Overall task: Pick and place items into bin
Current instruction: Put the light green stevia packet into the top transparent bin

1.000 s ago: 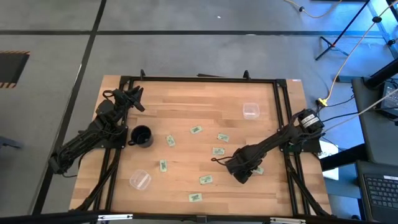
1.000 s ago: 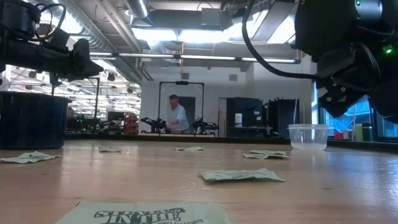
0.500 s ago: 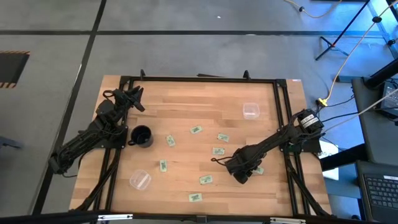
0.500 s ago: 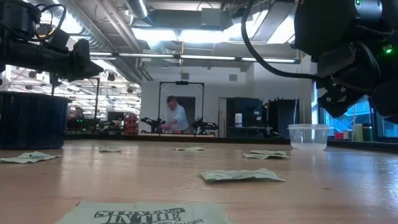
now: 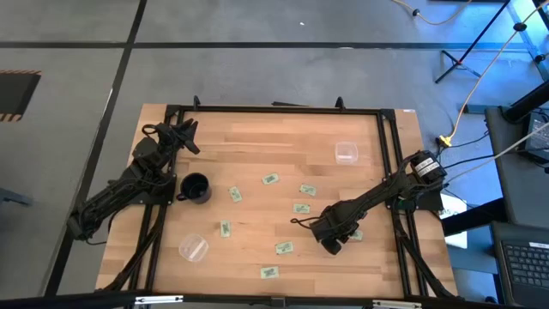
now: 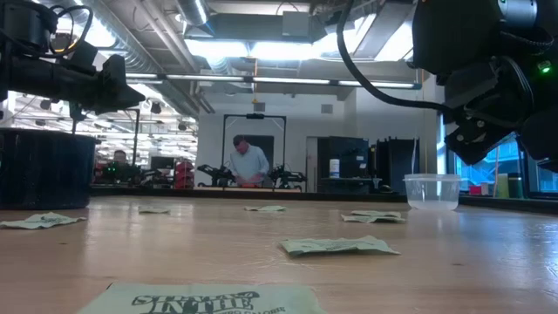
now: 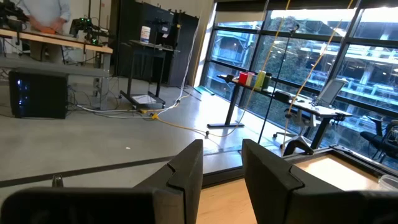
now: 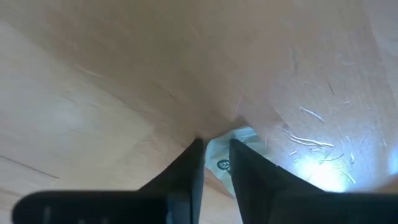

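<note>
One packet [image 8: 231,154]: between my right gripper [image 8: 216,163] fingertips, flat on table [image 5: 257,146]; fingers nearly closed, pinching its edge
Grip tip: I'd squeeze firmly, lift straight; thin, slips easily
Bin: black cup [image 5: 196,187], far left
Left gripper [image 7: 222,163]: parked, released

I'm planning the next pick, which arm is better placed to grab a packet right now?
The right. Its gripper is low over the table with a green packet at its fingertips. The left gripper is parked at the far left edge, away from every packet.
</note>
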Robot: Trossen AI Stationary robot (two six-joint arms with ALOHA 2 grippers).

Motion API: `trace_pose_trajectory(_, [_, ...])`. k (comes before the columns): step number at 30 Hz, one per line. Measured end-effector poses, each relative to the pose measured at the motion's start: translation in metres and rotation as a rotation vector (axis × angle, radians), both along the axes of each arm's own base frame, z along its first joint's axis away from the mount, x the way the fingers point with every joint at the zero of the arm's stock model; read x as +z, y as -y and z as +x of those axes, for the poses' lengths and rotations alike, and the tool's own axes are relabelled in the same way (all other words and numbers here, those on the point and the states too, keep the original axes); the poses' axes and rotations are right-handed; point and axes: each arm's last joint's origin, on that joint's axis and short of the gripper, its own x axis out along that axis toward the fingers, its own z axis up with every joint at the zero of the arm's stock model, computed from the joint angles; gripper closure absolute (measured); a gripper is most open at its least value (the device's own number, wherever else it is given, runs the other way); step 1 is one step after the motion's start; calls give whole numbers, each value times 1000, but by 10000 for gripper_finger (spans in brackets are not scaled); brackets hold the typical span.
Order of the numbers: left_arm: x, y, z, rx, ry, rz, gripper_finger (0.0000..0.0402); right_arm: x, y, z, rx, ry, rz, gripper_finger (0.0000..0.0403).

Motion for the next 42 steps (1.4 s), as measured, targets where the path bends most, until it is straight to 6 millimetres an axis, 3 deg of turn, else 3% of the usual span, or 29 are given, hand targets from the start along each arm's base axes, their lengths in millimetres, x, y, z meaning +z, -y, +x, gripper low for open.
trace_pose_trajectory(8, [0, 0, 0, 0, 0, 0, 295, 0, 0, -1, 3, -8, -5, 364])
trace_pose_trajectory(12, [0, 0, 0, 0, 0, 0, 295, 9, -1, 3, 64, 26, -10, 396])
trace_pose_trajectory(18, [0, 0, 0, 0, 1, 1, 295, 55, 3, 13, 159, 59, -45, 399])
trace_pose_trajectory(24, [0, 0, 0, 0, 0, 0, 295, 117, 20, 29, 306, 200, -168, 400])
trace_pose_trajectory(28, [0, 0, 0, 0, 0, 0, 295, 159, 46, 32, 387, 278, -260, 401])
trace_pose_trajectory(34, [0, 0, 0, 0, 0, 0, 295, 196, 111, 27, 335, 342, -306, 401])
trace_pose_trajectory(39, [-1, 0, 0, 0, -8, -8, 295, 193, 169, 9, 216, 291, -338, 402])
trace_pose_trajectory(42, [-2, 0, 0, 0, -16, -16, 295, 176, 197, -2, 179, 266, -342, 402])
